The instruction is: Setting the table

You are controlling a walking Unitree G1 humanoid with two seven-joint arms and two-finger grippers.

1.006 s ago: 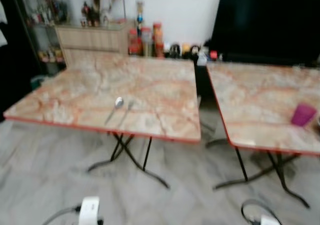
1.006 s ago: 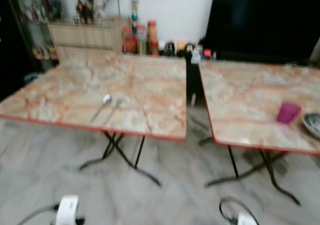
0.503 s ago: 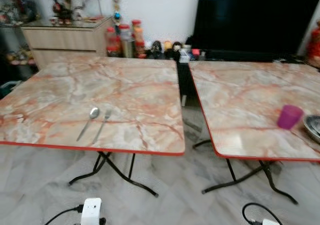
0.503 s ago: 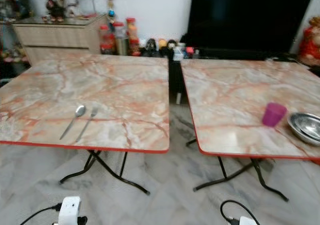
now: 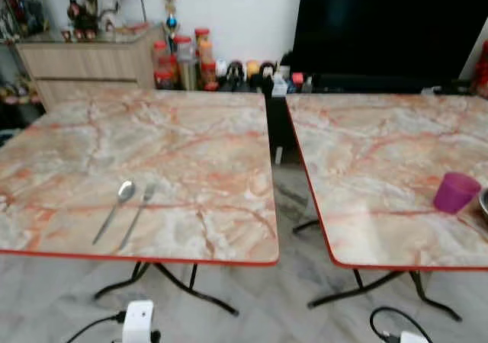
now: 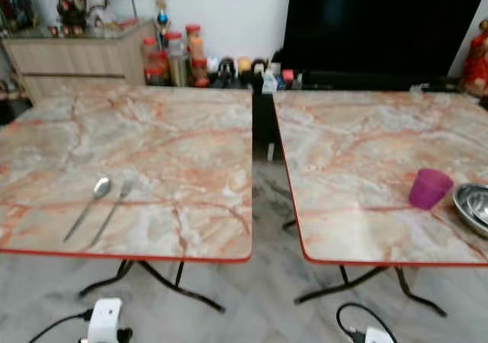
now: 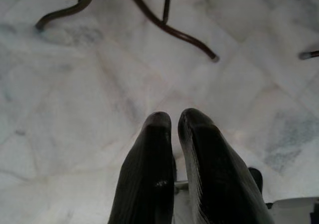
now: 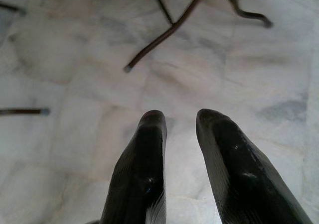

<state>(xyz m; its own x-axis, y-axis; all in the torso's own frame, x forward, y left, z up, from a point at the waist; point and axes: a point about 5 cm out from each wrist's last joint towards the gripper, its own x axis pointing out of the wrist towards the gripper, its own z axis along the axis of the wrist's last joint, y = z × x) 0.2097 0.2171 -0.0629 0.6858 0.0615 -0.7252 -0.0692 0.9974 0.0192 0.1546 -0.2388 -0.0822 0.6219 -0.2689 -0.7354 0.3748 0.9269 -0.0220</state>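
Two marble-look worktops with red edging stand side by side with a narrow gap between them; the left worktop [image 5: 191, 152] carries a spoon [image 5: 114, 208] and a fork [image 5: 137, 214] lying next to each other near its front edge, both angled the same way, bowl and tines pointing away from the robot; they look just apart, not touching. On the right worktop [image 6: 358, 160] there's a purple cup [image 6: 428, 188] upright near the right side, and just beside it a metal bowl [image 6: 473, 206] cut off by the picture's edge; can't tell if the two touch.

Both arms hang low over the pale marble floor [image 7: 75, 99]; the left hand [image 7: 174, 122] has its two black fingers pressed nearly together with nothing between them; the right hand [image 8: 179, 119] has its fingers a bit spread, also holding nothing; black folding worktop legs [image 8: 164, 32] curve across the floor beyond them.

Behind the worktops there's a big dark TV screen [image 5: 389, 30], a wooden cabinet [image 5: 88, 65] on the left, and a row of jars and small bottles [image 5: 191, 61] along the white wall; a white part of the robot's own arm with a black cable shows in front.
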